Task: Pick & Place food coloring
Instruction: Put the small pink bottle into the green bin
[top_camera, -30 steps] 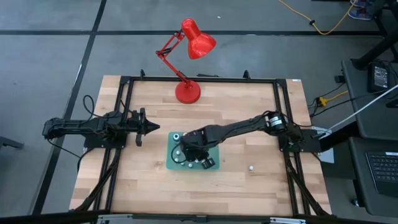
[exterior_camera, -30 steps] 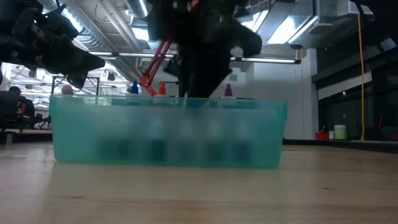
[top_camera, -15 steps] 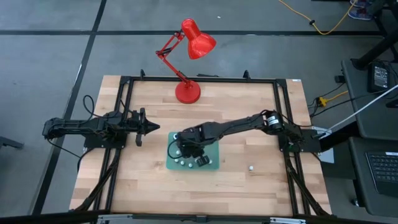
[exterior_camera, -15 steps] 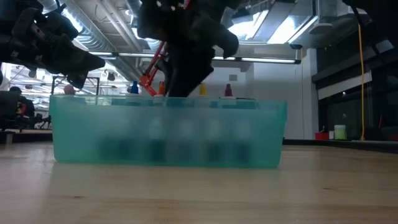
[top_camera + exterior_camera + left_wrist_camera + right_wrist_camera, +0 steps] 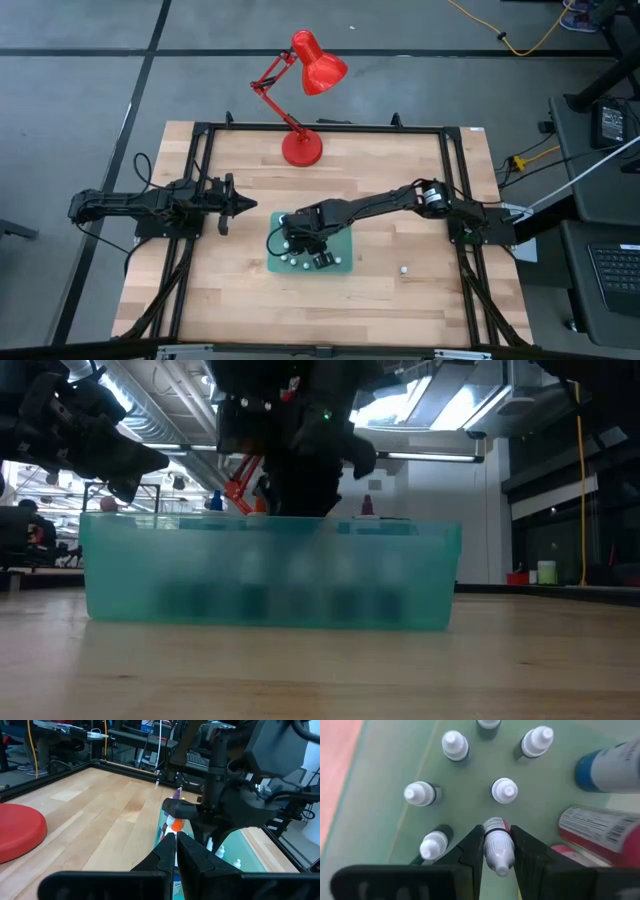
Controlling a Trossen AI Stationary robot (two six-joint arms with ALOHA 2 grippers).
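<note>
— Gripping anything, that right gripper (image 5: 496, 851)?

— Yes. In the right wrist view its two dark fingers (image 5: 471, 851) sit narrow on either side of a food coloring bottle (image 5: 496, 845) with a red body and a pale cap. The pads touch it on both sides.

— Any writing to read?

— A printed label shows on a red container (image 5: 600, 832) standing beside the gripper, but the text is too small to make out. A blue container (image 5: 610, 765) stands next to that one; no words are legible on it.

— Where does the held bottle stand among the others?

— Inside the green tray (image 5: 345, 262), near the middle of the table (image 5: 400, 180). Other bottles (image 5: 505, 790) with pale caps stand upright around it, some close ahead of the fingertips, each a little apart from its neighbour. From the low view, the tray wall (image 5: 270, 575) hides the bodies; only blue, orange and purple tops (image 5: 366, 506) poke above the rim.

— Room to move?

— Tight within the tray: bottles ring the gripper and the two standing containers crowd one side. Outside the tray there is bare wood on every side. A small white object (image 5: 403, 269) lies well apart toward the right arm's base, and a red lamp (image 5: 303, 148) stands at the far edge.

— And the left gripper (image 5: 246, 205)?

— It hangs above the table beside the tray, fingertips pressed together with nothing between them.
</note>
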